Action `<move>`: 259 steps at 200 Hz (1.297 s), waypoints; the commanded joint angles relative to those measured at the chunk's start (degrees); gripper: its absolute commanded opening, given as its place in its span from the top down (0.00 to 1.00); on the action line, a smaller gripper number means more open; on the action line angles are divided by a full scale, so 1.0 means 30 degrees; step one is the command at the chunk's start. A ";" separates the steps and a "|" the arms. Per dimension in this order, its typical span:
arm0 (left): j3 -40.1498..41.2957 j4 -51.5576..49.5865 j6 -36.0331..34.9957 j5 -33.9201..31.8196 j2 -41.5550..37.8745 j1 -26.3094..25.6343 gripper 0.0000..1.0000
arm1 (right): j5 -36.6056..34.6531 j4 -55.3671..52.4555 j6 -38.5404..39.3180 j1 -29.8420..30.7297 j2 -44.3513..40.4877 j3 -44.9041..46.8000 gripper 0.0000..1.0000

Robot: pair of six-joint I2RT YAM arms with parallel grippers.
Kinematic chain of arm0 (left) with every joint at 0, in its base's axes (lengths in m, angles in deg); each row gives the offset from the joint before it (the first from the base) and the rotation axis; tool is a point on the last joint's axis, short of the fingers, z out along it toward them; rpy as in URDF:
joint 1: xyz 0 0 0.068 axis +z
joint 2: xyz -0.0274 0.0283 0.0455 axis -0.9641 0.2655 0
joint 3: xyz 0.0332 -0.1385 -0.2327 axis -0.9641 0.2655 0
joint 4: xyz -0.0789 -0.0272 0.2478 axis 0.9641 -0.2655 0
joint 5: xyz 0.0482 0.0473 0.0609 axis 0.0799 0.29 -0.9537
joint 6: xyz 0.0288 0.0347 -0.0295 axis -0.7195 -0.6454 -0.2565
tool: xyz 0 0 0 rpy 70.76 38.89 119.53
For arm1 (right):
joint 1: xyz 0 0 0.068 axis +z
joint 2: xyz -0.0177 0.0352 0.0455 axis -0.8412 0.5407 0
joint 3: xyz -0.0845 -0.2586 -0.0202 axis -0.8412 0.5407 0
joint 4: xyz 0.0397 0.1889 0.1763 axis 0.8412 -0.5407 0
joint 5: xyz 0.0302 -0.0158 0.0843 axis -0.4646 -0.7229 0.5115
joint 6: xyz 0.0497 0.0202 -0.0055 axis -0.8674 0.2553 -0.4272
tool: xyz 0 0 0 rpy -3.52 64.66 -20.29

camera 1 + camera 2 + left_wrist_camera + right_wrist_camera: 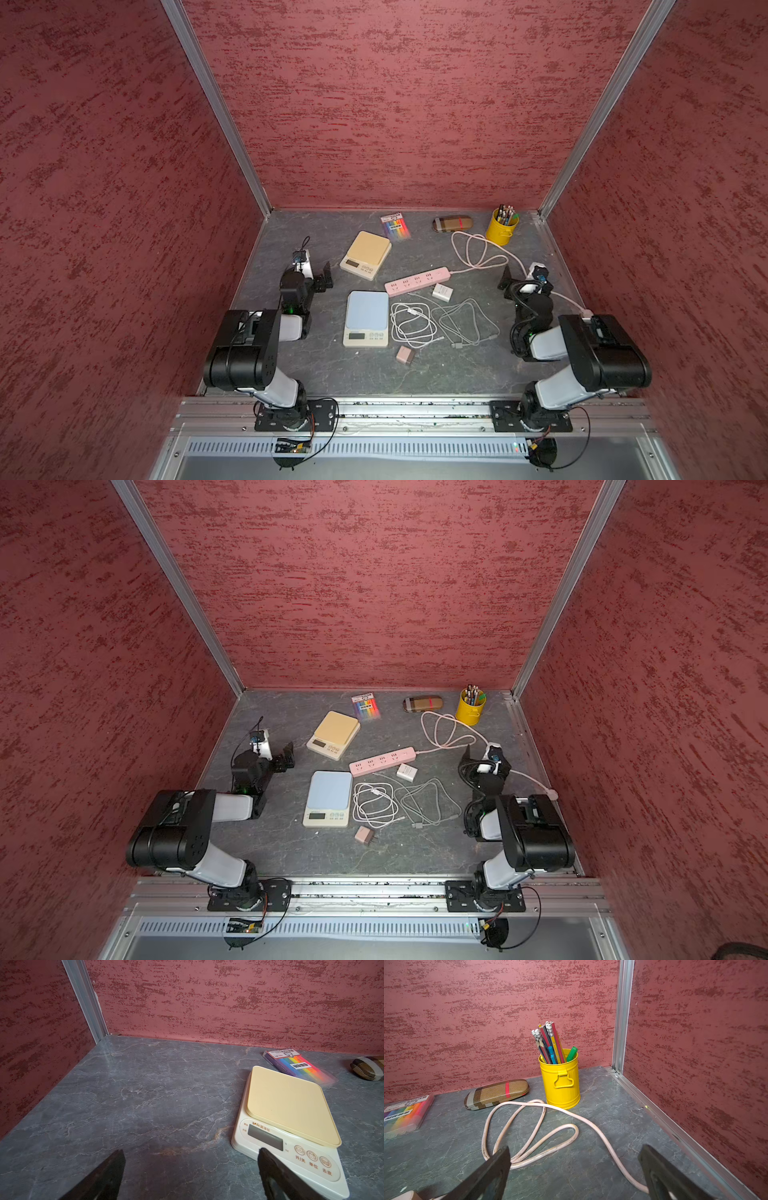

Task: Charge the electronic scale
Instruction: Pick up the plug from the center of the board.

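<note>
Left fingers (108, 1176) wide beside yellow scale (286, 1103), right fingers (492, 1172) by pink cord (564, 1125)

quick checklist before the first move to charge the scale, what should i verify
1. left gripper open and empty: ok
2. right gripper open and empty: ok
3. pink power strip sockets free: ok
4. white cable lying loose beside the blue scale, unplugged at both ends: ok
5. which scale is meant, blue scale or yellow scale: cannot tell
6. charging port on either scale in view: cannot tell
</note>
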 commanded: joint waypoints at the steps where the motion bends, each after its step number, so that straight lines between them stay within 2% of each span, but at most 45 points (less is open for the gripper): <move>1: 0.0200 -0.0074 0.0142 0.0202 -0.0330 0.0076 0.00 | 0.0128 0.0086 0.0067 -0.0074 -0.0290 -0.0266 0.01; 221: 0.0199 -0.0074 0.0148 0.0201 -0.0292 0.0115 0.00 | 0.0172 0.0115 0.0044 -0.0060 -0.0288 -0.0259 0.01; 259: 0.0228 -0.0074 0.0316 0.0753 -0.0345 0.0414 0.00 | 0.0157 0.0044 0.0031 -0.0057 -0.0286 -0.0268 0.01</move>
